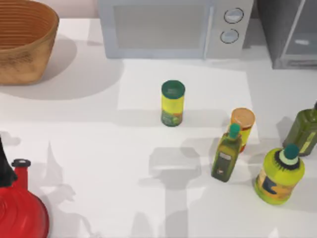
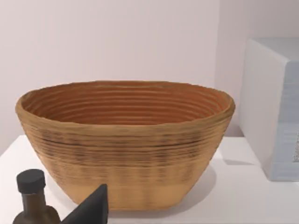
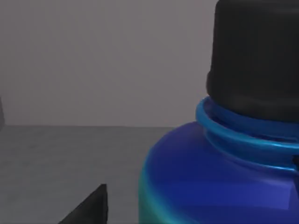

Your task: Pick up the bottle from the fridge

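Note:
The bright-blue bottle (image 3: 219, 182) with its black rounded cap (image 3: 254, 56) stands very close in the right wrist view, on the fridge's grey inner floor (image 3: 56, 154) before a plain grey back wall. A dark edge of my right gripper (image 3: 88, 207) shows just beside the bottle's body; whether it touches the bottle I cannot tell. In the top view the dark grey fridge (image 1: 290, 34) sits at the back right corner with its pale glass door. A dark edge of my left gripper (image 2: 91, 207) shows near the woven basket (image 2: 126, 140) at the table's left.
A light grey microwave (image 1: 168, 27) stands at the back. On the table stand a yellow can (image 1: 173, 103), an orange can (image 1: 242, 121), two olive bottles (image 1: 228, 153) (image 1: 304, 129) and a yellow-green squat bottle (image 1: 280, 171). A red vessel (image 1: 20, 208) sits front left. A dark black-capped bottle (image 2: 32, 198) stands by the basket.

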You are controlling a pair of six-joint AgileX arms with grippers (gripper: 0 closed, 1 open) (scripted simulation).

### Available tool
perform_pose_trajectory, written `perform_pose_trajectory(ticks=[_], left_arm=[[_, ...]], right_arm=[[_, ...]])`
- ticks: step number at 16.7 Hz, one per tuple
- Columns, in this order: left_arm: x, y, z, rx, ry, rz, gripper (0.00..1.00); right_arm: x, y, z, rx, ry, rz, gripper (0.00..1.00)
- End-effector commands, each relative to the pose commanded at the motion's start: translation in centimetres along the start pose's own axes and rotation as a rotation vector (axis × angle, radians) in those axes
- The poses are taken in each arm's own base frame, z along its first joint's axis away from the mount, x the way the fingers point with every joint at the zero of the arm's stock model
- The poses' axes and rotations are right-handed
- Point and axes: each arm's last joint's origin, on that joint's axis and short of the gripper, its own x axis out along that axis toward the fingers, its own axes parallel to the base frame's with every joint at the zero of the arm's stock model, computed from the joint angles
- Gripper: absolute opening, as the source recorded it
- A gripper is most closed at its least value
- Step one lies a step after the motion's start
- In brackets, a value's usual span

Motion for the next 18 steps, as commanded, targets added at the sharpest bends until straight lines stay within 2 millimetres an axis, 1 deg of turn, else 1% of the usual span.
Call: perform_pose_trajectory(ticks=[13,14,18], left_arm=[[0.00,0.00,0.00,0.000,0.000,0.000,1.00],[0.00,0.00,0.00,0.000,0.000,0.000,1.00],[0.00,0.00,0.00,0.000,0.000,0.000,1.00]], right_arm=[[0.00,0.00,0.00,0.000,0.000,0.000,0.02],[0.00,0.00,0.00,0.000,0.000,0.000,0.00],[0.00,0.00,0.00,0.000,0.000,0.000,0.00]])
